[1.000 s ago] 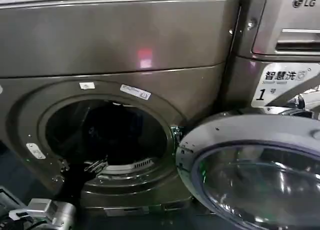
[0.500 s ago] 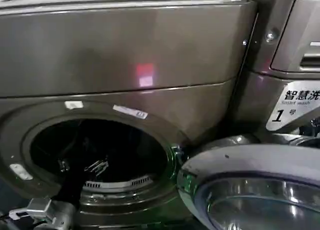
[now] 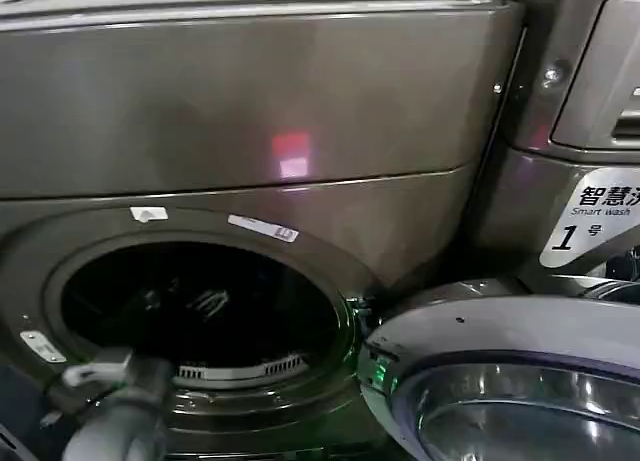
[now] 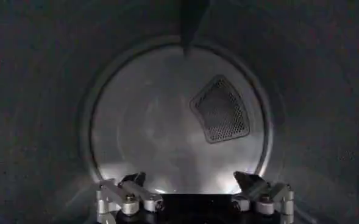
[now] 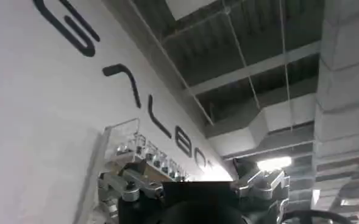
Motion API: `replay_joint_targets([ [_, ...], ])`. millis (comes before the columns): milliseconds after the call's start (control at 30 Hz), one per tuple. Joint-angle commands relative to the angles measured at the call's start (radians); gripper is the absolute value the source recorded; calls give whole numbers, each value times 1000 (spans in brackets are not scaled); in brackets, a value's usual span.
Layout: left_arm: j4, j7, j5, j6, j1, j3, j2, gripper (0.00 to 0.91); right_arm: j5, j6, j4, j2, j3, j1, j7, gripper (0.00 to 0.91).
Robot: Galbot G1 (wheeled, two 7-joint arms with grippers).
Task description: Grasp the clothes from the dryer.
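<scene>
Left wrist view: the left gripper (image 4: 194,196) is held open and empty inside the drum (image 4: 167,128), where no clothes are seen, so an empty grasp is risked.

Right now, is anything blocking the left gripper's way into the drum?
Nothing visible: the dryer door is swung open, and the left gripper, open, faces the bare drum. No clothes can be made out inside.
</scene>
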Motion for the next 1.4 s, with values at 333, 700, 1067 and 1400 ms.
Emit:
replay_joint_targets([
  [333, 896, 41, -11, -32, -754, 211, 93, 907, 35, -9, -24, 2, 62, -28, 11, 907],
  [700, 1371, 579, 148, -80, -1102, 629, 213, 907, 53, -16, -46, 0, 75, -28, -1, 907],
  [1067, 1846, 878, 607, -285, -1432, 969, 118, 907, 50, -14, -58, 2, 55, -1, -5, 907],
  [1400, 1924, 859, 690, -294, -1426, 1039, 95, 907, 48, -15, -40, 9, 28, 25, -7, 907],
])
